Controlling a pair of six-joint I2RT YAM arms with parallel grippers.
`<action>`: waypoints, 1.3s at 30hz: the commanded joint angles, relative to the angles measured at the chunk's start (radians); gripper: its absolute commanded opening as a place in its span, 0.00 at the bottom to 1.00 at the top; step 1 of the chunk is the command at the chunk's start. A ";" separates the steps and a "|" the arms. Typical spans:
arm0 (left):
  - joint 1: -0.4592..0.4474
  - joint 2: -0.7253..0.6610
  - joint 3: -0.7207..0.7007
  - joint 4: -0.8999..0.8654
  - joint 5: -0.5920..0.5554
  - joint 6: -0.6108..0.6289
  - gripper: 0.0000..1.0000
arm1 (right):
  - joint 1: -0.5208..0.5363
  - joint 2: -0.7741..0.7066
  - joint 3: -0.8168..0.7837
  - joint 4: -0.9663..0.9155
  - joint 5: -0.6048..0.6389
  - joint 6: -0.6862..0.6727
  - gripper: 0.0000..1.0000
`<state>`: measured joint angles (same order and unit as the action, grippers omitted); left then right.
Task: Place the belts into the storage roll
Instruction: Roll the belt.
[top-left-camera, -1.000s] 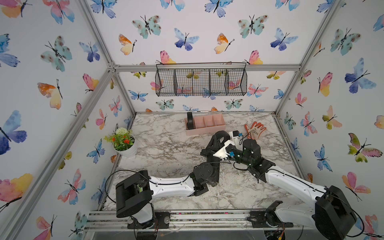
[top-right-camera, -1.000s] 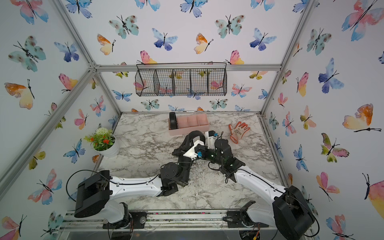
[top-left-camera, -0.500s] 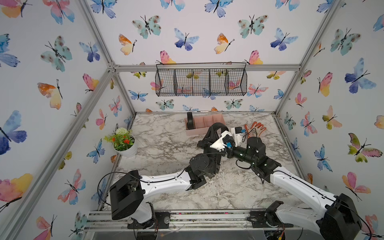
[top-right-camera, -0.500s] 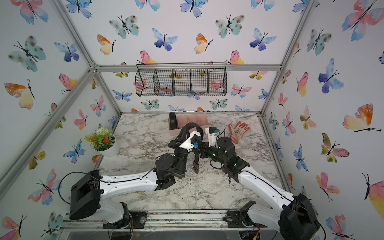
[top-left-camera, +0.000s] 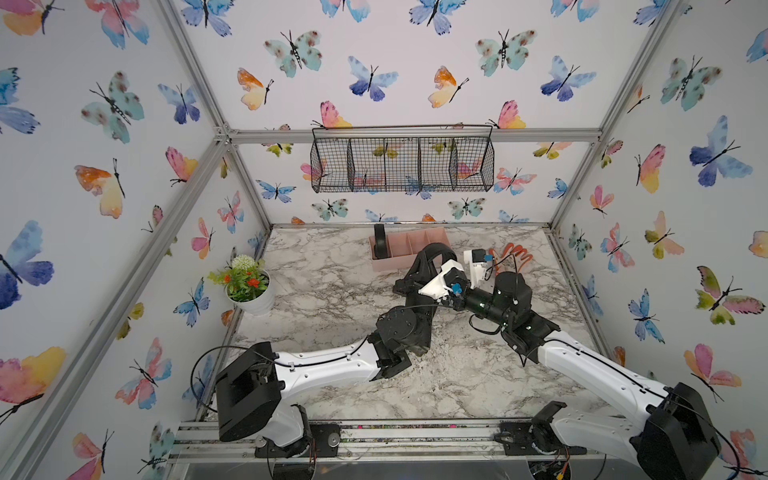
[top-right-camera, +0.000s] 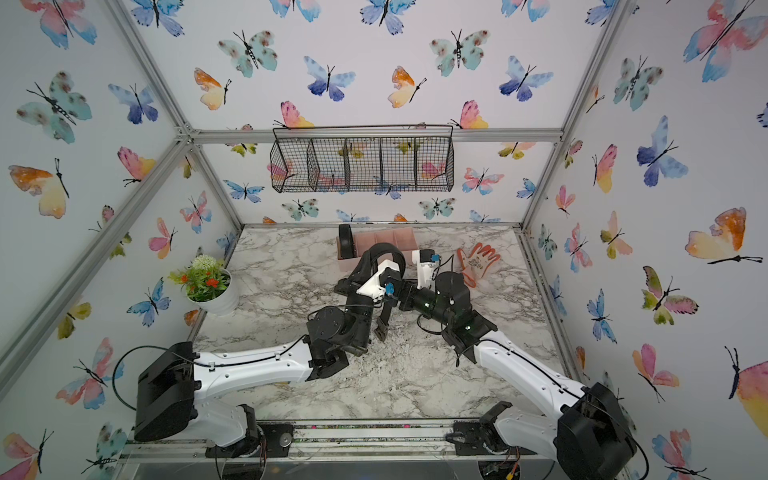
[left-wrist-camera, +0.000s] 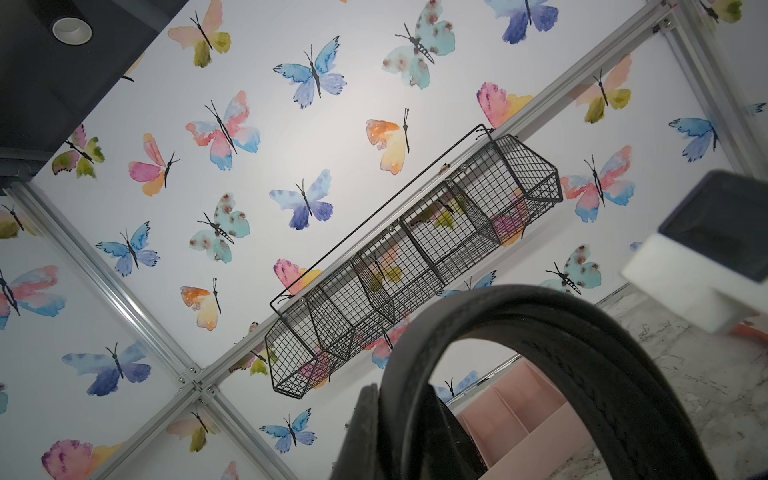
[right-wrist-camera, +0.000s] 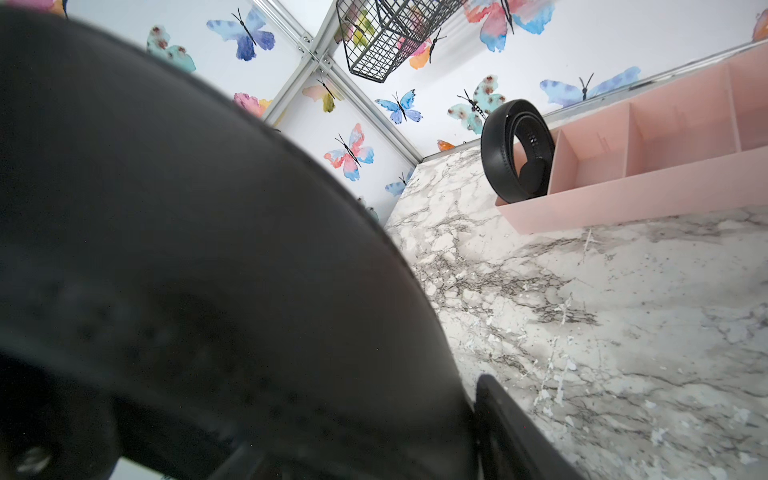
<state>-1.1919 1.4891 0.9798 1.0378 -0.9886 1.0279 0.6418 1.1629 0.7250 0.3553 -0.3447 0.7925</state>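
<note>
Both arms now farther back toward storage roll (top-right-camera: 384, 237), left gripper (top-right-camera: 371, 262) clamped on looped belt (top-right-camera: 392, 249) raised just beside it, right gripper (top-right-camera: 400, 296) alongside, opening unreadable, other belt (top-right-camera: 345, 241) coiled in end compartment

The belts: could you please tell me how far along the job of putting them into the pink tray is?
Done: one belt stands coiled in an end compartment of the pink tray. In hand: the left gripper holds the second belt raised in a loop near the tray, one end hanging down. Left: lowering it into a free compartment and letting go.
</note>
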 joint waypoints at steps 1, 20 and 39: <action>0.003 -0.022 0.015 0.084 0.016 -0.011 0.00 | 0.004 0.004 -0.022 0.088 -0.039 0.103 0.63; 0.003 -0.064 -0.022 0.054 0.018 -0.110 0.00 | 0.003 0.023 -0.019 0.100 -0.017 0.137 0.09; 0.097 -0.241 0.203 -1.040 0.320 -0.893 0.91 | -0.008 0.108 0.174 -0.289 0.153 -0.234 0.04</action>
<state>-1.1164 1.2728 1.1156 0.1959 -0.8024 0.3061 0.6380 1.2621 0.8520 0.1268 -0.2390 0.6659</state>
